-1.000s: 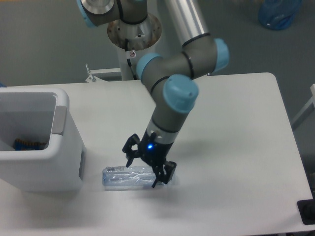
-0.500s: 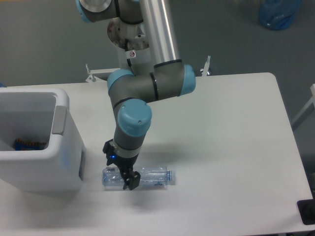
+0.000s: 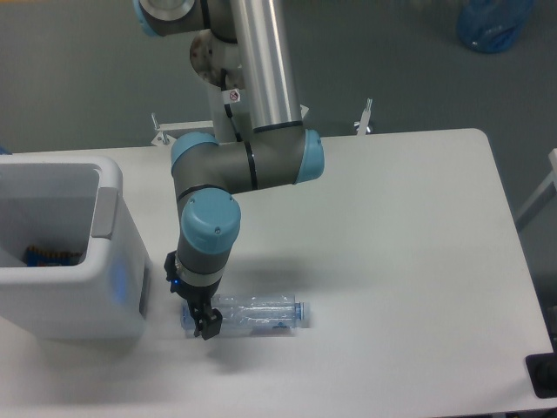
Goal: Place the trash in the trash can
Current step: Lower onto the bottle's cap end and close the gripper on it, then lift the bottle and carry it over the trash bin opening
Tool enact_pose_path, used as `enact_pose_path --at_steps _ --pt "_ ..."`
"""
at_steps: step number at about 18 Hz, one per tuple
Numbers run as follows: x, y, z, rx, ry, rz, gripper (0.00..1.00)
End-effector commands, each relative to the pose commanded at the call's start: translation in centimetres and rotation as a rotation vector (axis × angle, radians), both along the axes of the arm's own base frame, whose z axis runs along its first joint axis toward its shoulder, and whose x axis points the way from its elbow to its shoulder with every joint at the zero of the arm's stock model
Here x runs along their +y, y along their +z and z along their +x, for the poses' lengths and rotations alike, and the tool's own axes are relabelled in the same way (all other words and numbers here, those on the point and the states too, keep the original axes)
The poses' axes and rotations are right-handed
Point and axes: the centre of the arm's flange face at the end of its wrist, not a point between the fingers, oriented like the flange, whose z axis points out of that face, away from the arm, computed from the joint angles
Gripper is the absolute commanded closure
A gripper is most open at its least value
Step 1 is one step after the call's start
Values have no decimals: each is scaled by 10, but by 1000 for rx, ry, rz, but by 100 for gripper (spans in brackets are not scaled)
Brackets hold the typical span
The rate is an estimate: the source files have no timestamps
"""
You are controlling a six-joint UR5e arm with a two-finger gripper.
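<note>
1. Lying on its side on the white rectangular table (image 3: pixel 400 226), the crushed clear plastic bottle (image 3: pixel 257 314) shows a crinkled, see-through body with pale glints and a bluish ring at its neck.

2. Its long axis runs roughly left to right across the fixed camera's view, almost parallel to the table's near edge; the bluish neck end points right, and the base end points left toward the bin.

3. The bottle rests near the front of the table, just beside the lower right corner of the large white boxy plastic trash can (image 3: pixel 122 287), apart from it by a narrow strip of table.

4. The black two-finger gripper (image 3: pixel 198 315) of the grey and light-blue jointed robot arm (image 3: pixel 235 165) is down over the bottle's left, base end. Its open fingers are still just above that end, not yet clamped on the plastic.

5. The trash can stands at the left edge of the table with a grey handle panel (image 3: pixel 104 212) on its right side; something small and dark with blue and orange (image 3: pixel 48 255) lies inside, too small to identify.
</note>
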Motion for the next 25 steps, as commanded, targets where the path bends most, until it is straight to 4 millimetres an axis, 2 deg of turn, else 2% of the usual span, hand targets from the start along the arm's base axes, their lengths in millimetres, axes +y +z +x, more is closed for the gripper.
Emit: enact_pose_path --at_steps 3,5,9,13,16,19,22,25 --pt "-1 -7 -2 14 1 -22 1" --pt "0 -10 -4 29 1 -33 11" --pt "3 -4 -8 41 15 -26 37" --pt "8 1 -12 59 20 -2 55" --pt "12 10 -15 67 28 12 56" --pt "18 29 -22 87 33 45 57" --pt "16 64 -48 119 77 105 57" --pt "26 101 -70 94 159 191 57"
